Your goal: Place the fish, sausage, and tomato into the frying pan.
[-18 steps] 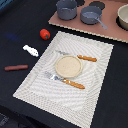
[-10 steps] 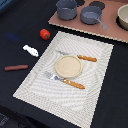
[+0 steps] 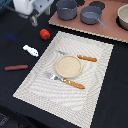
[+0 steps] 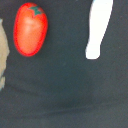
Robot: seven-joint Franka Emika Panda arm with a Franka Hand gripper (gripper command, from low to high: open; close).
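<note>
- Gripper [image 3: 35, 20]: high at the exterior view's upper left, above the dark table [image 3: 15, 90]. Only a blurred grey stub shows below the white arm body; how far the fingers are spread cannot be told. Nothing visibly held. No fingers show in the wrist view.
- Tomato [image 3: 45, 34]: nearest task item, resting on the dark table below the gripper and a little toward the exterior view's right, just off the corner of the striped placemat [image 3: 95, 50]. Wrist view catches it with the stem end showing; oval there, its long axis running roughly up and down.
- Fish [image 3: 30, 50]: next out, nearer the camera than the tomato, apart from it. The white shape in the wrist view is probably the fish; its long axis runs roughly parallel to the tomato's stretched outline there.
- Sausage [image 3: 16, 67]: farthest out, lying nearly level across the exterior view, well apart from the fish.
- Frying pan [image 3: 91, 15]: on the brown board [image 3: 110, 31] at the exterior view's upper right, beside the deeper pot [image 3: 66, 9]; looks empty.
- Judgement: nothing placed yet; tomato is the likely first pick, needing a short descent, then a carry toward the exterior view's right to the frying pan.
</note>
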